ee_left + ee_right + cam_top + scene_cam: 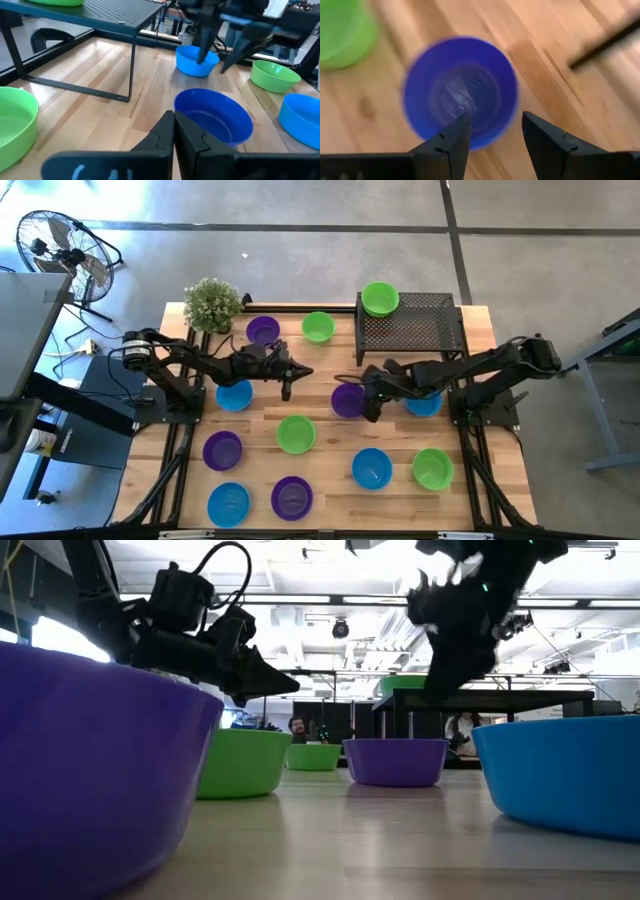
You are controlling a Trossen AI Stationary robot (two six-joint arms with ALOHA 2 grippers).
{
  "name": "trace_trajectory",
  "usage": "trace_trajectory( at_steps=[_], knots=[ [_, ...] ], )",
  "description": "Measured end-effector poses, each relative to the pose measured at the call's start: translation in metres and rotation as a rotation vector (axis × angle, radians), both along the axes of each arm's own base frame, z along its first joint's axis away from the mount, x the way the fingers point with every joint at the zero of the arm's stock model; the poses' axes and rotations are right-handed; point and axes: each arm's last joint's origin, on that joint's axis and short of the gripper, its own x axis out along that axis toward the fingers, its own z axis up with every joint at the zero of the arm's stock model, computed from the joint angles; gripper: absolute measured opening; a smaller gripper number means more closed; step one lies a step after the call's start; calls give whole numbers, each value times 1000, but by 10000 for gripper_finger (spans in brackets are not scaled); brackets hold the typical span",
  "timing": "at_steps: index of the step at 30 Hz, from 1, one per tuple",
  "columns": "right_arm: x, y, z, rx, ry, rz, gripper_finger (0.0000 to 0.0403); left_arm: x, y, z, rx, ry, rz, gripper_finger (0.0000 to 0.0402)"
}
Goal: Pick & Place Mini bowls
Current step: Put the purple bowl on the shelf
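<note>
Hovering over the middle of the wooden table, the right gripper has its two fingers spread apart just above a purple mini bowl, whose rim lies partly between them in the right wrist view; the bowl sits on the wood and nothing is held. Just right of that gripper a blue mini bowl lies partly under the right arm. The left gripper hangs left of centre with its fingers pressed together and empty, a second blue mini bowl close beside its arm. One green mini bowl rests on the black mesh rack at the far right of the table. Other mini bowls stand on the wood: a purple one and a green one near the far edge, a green one at centre, and more along the near side. A small potted plant stands at the far left corner.
</note>
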Motion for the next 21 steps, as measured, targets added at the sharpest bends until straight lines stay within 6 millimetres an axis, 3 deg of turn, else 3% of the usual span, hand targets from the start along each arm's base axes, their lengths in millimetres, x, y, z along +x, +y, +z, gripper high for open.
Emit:
trace_trajectory(
  at_steps=[8, 21],
  knots=[
    [-8, -25, -29, 114, -81, -204, 160, 0, 0, -2, 8, 16, -2, 1],
    [7, -34, -72, 215, -70, -180, 103, 0, 0, -3, 10, 29, 1, 1]
  ],
)
